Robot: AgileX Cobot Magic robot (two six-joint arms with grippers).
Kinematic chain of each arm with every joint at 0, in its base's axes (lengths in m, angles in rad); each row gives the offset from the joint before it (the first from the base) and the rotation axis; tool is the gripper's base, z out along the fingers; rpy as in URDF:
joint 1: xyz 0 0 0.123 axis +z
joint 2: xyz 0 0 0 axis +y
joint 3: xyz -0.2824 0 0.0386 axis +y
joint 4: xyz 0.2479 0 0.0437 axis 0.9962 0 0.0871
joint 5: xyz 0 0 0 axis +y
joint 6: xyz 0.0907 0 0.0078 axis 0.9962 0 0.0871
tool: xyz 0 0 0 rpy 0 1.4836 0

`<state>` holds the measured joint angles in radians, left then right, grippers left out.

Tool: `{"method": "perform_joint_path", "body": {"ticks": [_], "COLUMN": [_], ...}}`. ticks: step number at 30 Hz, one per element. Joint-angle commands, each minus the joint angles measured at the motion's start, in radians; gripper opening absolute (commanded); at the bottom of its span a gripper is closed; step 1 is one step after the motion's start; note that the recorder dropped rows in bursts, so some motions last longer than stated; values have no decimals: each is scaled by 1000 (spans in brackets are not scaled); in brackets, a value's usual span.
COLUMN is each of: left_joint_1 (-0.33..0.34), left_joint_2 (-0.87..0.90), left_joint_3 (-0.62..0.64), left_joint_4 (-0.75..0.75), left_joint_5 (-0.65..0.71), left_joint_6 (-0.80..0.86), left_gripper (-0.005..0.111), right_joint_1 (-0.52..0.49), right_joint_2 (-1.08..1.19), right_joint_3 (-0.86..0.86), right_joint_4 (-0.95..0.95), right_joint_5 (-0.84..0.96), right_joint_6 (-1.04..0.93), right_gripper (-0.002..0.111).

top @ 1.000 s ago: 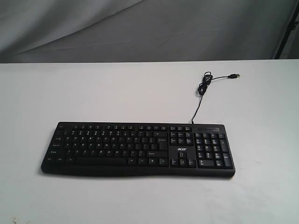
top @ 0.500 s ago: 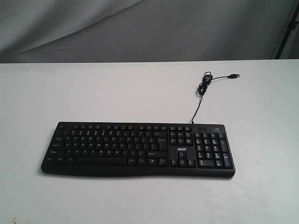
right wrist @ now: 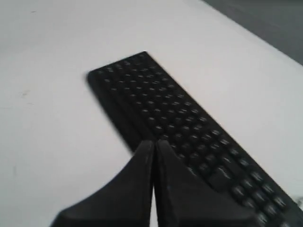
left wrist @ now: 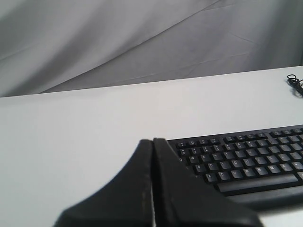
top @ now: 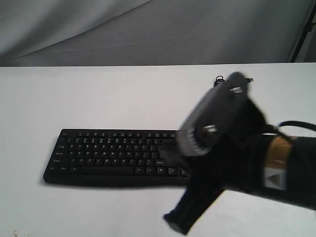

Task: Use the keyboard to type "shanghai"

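On the white table (top: 74, 98) the keyboard (top: 113, 155) lies flat, my right arm (top: 232, 143) above it; both my jaws are pressed together, touching no key, so all of "shanghai" seems left.

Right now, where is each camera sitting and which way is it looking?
Exterior view: off the arms, on the keyboard's spacebar side, facing across the white table to a gray backdrop; the blurred right arm covers one keyboard end.
Left wrist view: on the left arm, low, looking past the shut left end effector at the keyboard's letter keys.
Right wrist view: on the right arm, higher, looking down past the shut right end effector along the keyboard.
Shared: all three see the keyboard.
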<state>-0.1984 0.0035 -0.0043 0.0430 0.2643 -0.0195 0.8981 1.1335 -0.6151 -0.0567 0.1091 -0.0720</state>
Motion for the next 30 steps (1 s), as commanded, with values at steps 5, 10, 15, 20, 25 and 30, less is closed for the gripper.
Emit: {"method": "perform_joint_path", "body": {"ticks": [5,10,15,20,25,30], "left_joint_1": [-4,-4,-4,-4,-4,-4], "left_joint_2": [-3,-3,-3,-3,-3,-3], "left_joint_3": [4,4,4,4,4,4], "left_joint_4": [1,1,1,1,1,1], "left_joint_5": [-5,-5,-5,-5,-5,-5], "left_joint_6": [-3,-3,-3,-3,-3,-3], "left_gripper": [0,0,0,0,0,0], "right_joint_1": [112,116,99,68,52,40], "right_joint_2": [418,558,712,864,981,1084], "right_joint_3": [-238,-415,-666,-830,-897,-1026], "right_joint_4": [158,150,118,42,57,137], "right_joint_5": [-52,56,220,243,219,279], "right_joint_6": [125,84,21,12,-14,-66], "right_gripper": [0,0,0,0,0,0]}}
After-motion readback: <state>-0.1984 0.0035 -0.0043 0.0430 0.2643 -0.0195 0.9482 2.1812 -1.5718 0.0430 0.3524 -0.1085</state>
